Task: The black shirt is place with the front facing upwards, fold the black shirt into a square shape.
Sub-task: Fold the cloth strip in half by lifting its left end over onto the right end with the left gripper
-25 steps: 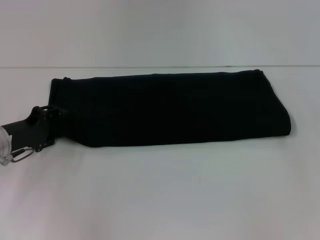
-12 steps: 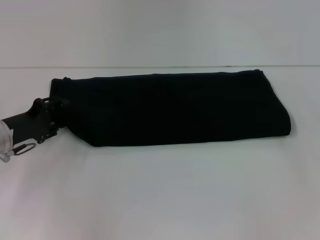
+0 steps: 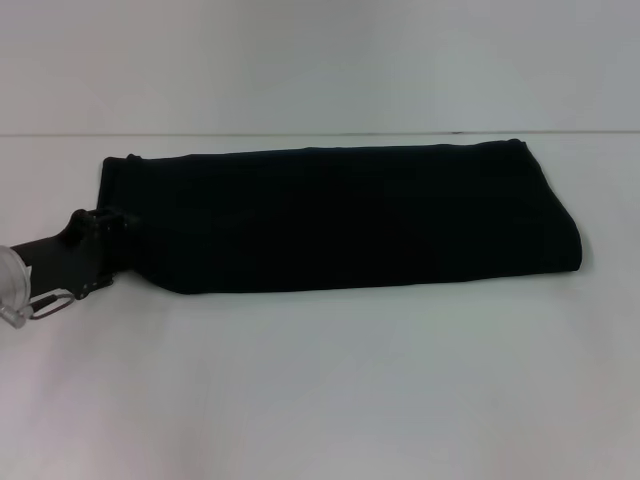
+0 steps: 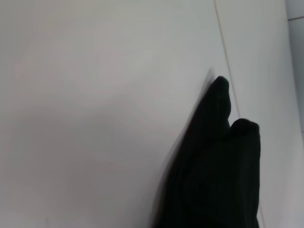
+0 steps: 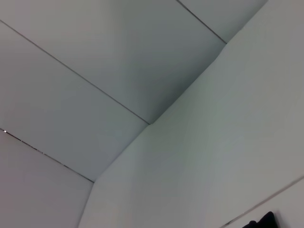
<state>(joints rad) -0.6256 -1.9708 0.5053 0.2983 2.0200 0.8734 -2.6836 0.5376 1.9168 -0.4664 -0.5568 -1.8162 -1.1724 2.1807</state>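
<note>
We see the black shirt [image 3: 340,215] lying folded into a long band across the white table [image 3: 330,390], one end toward our left, the other toward our right. Our left gripper [image 3: 112,245] sits at the band's left end, low on the table, its tips lost against the dark cloth (we cannot tell whether it grips the edge, though it stands part open). The right gripper is out of sight.

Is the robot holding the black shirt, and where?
It cannot be told: the left gripper sits at the left end of the folded black shirt, but its jaws are hidden. The right gripper is not in view.
</note>
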